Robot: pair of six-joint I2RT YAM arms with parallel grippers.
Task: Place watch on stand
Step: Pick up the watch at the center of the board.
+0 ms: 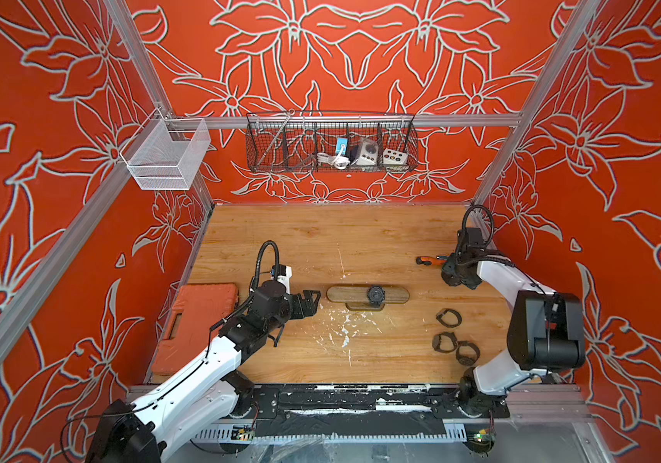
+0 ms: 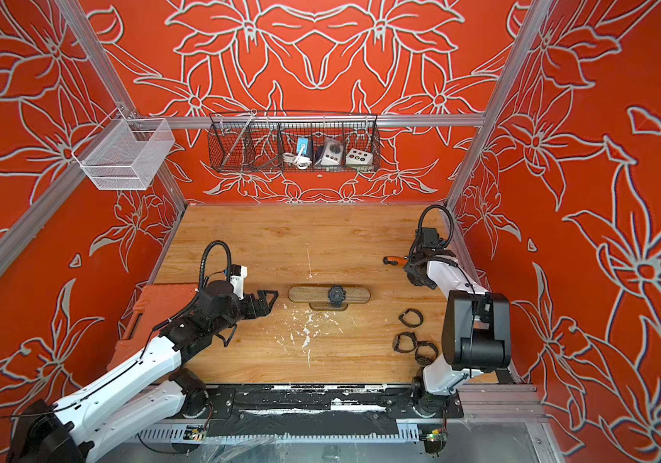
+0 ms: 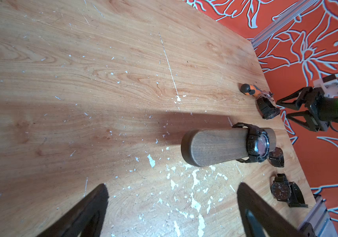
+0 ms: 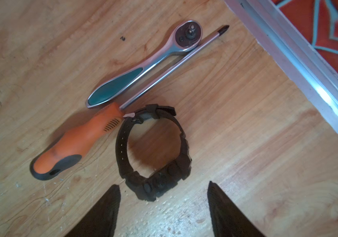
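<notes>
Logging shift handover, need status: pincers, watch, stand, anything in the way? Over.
Left pincer open, empty. Right pincer open above loose black strap watch on table. Another black watch already around dark-brown wooden stand bar. Orange-handled screwdriver beside loose watch's strap.

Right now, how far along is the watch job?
Done: one black watch sits wrapped around the wooden stand. In hand: nothing gripped; the right end effector hangs open over a second black watch beside the orange screwdriver, while the left end effector is open and empty near the stand. Left: grasping that watch and mounting it; three more watches lie loose on the table.
</notes>
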